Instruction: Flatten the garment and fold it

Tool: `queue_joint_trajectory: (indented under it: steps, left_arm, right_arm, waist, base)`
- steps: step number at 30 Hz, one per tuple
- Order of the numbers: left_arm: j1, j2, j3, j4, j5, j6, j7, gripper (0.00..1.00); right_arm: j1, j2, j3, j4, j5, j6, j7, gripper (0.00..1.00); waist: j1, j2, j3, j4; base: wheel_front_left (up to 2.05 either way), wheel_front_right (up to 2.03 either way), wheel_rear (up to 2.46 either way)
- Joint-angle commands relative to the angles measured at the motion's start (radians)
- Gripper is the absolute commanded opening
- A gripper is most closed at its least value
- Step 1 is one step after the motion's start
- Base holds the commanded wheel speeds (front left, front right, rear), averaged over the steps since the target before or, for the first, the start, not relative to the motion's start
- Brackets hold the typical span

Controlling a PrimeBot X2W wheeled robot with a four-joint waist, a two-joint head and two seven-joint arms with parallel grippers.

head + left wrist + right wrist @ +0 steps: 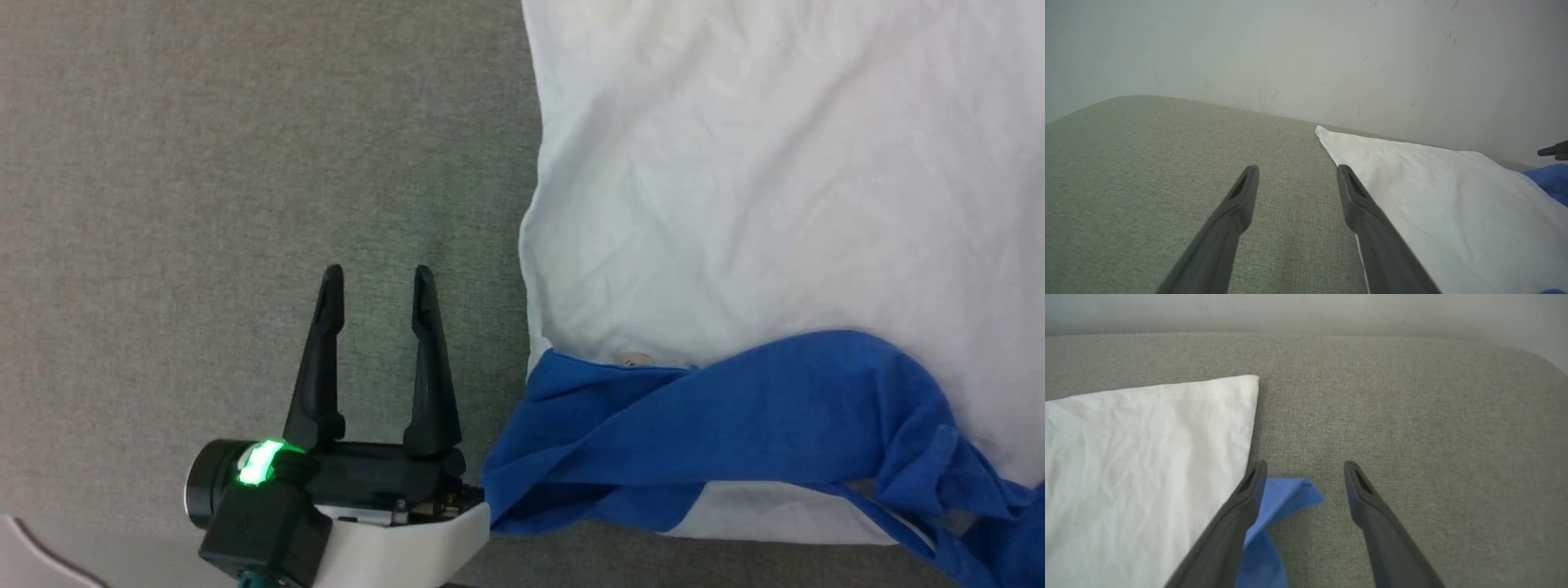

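One grey cloth surface (245, 163): we are seeing it spreading under both grippers and running back to a pale wall (1290, 49) ahead of the fingers.
Garment (775, 163): it is lying on that surface just to the right of our left gripper, its white body faintly creased and its far corner reaching well ahead of the fingertips.
Blue sleeve (694, 425): it is lying bunched and twisted across the white body's near edge, right beside the left gripper's base. We cannot tell whether the two are touching.
Left gripper (378, 273): we are holding its two fingers apart over bare surface, gripping nothing, with the garment's edge close by on the right.
Right gripper (1305, 465): we are keeping its fingers spread as well, with nothing clamped. A blue fold (1290, 494) is lying below the gap, beside the left finger, and the white body is lying further left.
Green light (257, 464): it is glowing on the left wrist.
Pale round spot (633, 359): it is sitting where blue is meeting white. We cannot tell whether it is a button or a tag.
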Motion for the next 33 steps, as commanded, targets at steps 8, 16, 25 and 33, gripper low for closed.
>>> queue_joint_trajectory:
  steps: [8,16,25,33]
  left_arm:
    - [-0.031,-0.007,-0.010,0.000,0.011,0.012,-0.005,1.00]
    - [-0.046,-0.007,-0.013,0.005,0.015,0.014,-0.005,1.00]
    - [-0.039,-0.005,0.014,0.028,0.019,0.001,-0.005,1.00]
    - [0.026,0.025,0.072,0.033,-0.011,-0.011,-0.005,1.00]
  right_arm:
    - [0.073,-0.024,-0.019,-0.018,0.004,-0.001,0.093,1.00]
    - [0.099,-0.013,-0.062,-0.044,-0.016,-0.001,0.031,0.00]
    - [0.075,0.011,-0.067,-0.072,0.029,-0.001,-0.143,0.00]
    - [0.161,-0.025,-0.183,-0.155,0.135,-0.001,-0.270,0.00]
  waist:
    - [-0.0001,0.0000,0.047,0.035]
    - [-0.0001,0.0000,0.062,0.031]
    - [-0.0001,0.0000,-0.036,-0.017]
    - [-0.0001,0.0000,-0.198,-0.058]
  base:
    - [0.00,0.00,0.00]
    - [0.00,0.00,0.00]
    - [0.00,0.00,0.00]
    - [0.00,0.00,0.00]
